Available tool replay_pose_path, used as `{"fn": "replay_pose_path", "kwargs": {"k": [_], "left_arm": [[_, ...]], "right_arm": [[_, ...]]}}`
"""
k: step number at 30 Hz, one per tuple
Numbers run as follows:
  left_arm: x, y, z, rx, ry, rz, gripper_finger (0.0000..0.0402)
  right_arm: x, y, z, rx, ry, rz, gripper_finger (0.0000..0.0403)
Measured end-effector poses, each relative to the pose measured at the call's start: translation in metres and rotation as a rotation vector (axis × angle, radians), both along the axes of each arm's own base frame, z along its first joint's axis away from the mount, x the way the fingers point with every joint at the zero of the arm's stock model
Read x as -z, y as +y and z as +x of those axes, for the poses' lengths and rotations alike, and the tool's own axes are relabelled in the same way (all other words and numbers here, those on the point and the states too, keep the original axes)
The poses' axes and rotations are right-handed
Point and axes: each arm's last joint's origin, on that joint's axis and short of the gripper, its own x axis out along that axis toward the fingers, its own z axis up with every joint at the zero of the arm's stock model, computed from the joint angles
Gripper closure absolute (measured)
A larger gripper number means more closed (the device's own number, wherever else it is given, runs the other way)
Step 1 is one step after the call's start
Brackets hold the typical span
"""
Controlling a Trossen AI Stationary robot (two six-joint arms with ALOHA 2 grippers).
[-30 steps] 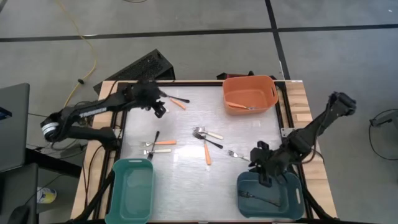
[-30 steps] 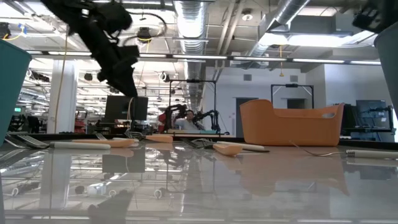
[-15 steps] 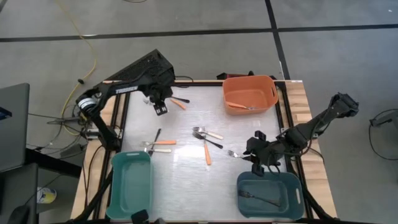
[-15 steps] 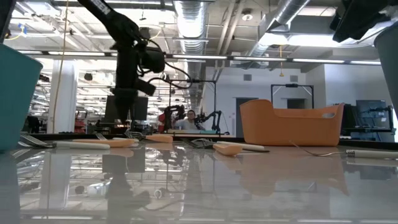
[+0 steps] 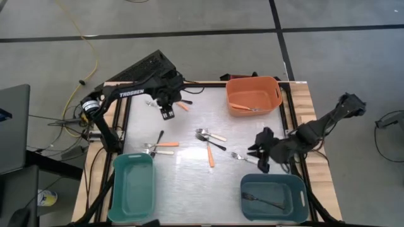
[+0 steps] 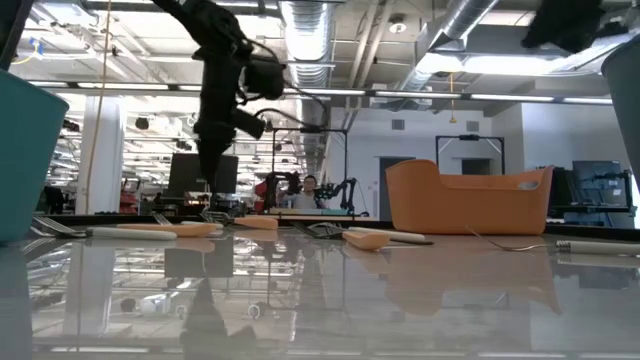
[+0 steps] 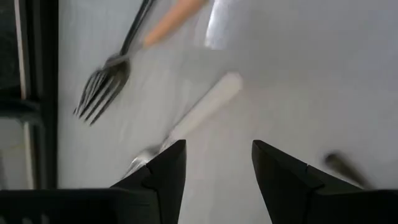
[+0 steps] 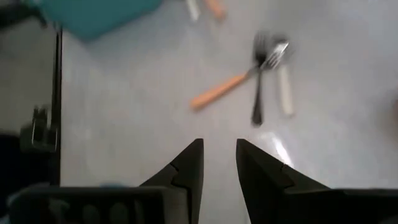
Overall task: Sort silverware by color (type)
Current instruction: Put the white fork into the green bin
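Best to lower the left pincer point(image 7: 214, 171), released and empty, squarely over the white-handled piece point(image 7: 202, 111) lying flat on the table point(image 5: 183, 183) near the far-left corner, straddling its handle before clenching; right pincer point(image 8: 218, 163) also released, hovering near the right edge.

The table point(image 5: 189, 183) carries scattered silverware point(image 5: 210, 145), three bins point(image 5: 254, 94), perhaps more.

Robotics lab or workshop. Exposed ceiling ducts point(image 6: 310, 25), monitors point(image 6: 203, 172), another robot rig point(image 6: 335, 190) behind. Grey concrete floor point(image 5: 208, 16).
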Motion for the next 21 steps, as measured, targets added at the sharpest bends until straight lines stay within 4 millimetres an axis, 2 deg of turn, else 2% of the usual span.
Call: {"fn": "replay_pose_path", "kwargs": {"k": [7,11,14,21], "left_arm": [[-0.007,-0.011,0.033,-0.059,-0.283,-0.003,0.0233],[-0.01,-0.011,0.042,-0.113,-0.381,0.034,0.0233],[-0.01,-0.006,0.04,-0.191,-0.398,0.027,0.0233],[-0.008,0.029,0.021,-0.26,-0.452,0.015,0.0233]], "right_arm": [[-0.025,-0.022,-0.022,0.075,-0.181,-0.167,0.0285],[-0.031,-0.035,-0.032,0.077,-0.21,-0.218,0.0285],[-0.025,-0.051,-0.04,0.174,-0.239,-0.186,0.0286],[-0.01,-0.079,-0.048,0.311,-0.412,0.03,0.0298]]}}
